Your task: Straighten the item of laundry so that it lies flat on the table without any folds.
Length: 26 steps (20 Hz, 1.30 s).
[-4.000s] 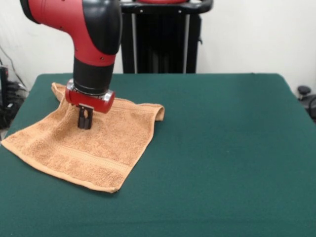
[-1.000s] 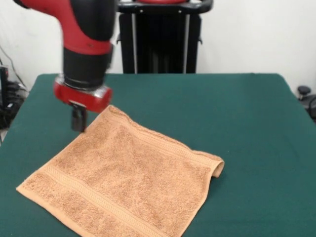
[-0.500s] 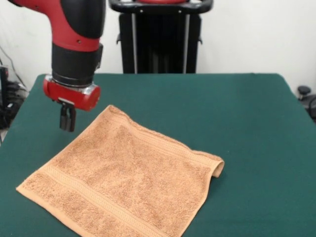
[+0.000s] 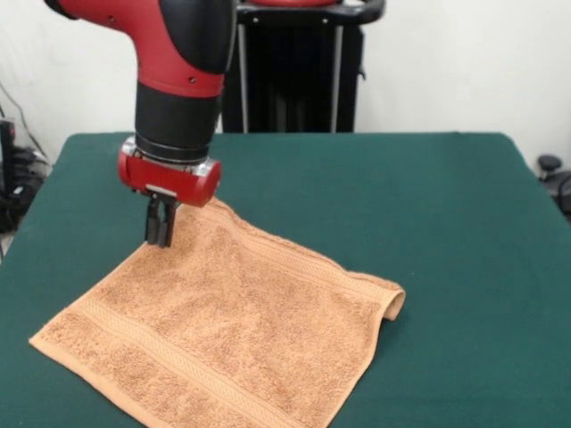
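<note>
towel spread with one corner curled

the orange-tan towel (image 4: 223, 330) lies on the green tabletop (image 4: 428, 205), toward seven o'clock of its centre, mostly flat. its three o'clock corner is rolled up into a small fold. the end effector (image 4: 160, 239) stands over the towel's eleven o'clock edge, fingers pressed together and closed, holding nothing; whether the tips touch the cloth i cannot tell.

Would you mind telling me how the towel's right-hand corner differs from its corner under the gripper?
The right-hand corner curls up and back on itself; the corner under the gripper lies flat on the table. The right-hand corner is unobstructed, the other partly hidden. Both belong to the same orange-tan towel.
</note>
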Each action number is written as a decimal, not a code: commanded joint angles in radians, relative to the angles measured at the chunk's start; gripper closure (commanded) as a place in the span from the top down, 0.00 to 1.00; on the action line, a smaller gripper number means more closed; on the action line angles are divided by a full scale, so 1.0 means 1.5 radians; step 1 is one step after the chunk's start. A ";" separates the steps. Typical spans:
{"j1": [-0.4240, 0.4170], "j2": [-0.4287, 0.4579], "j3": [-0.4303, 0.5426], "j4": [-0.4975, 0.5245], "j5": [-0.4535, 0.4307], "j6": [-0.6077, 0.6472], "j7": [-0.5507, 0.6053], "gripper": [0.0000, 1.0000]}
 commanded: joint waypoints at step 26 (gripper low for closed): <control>0.006 0.139 0.087 -0.041 0.010 -0.012 0.096 0.00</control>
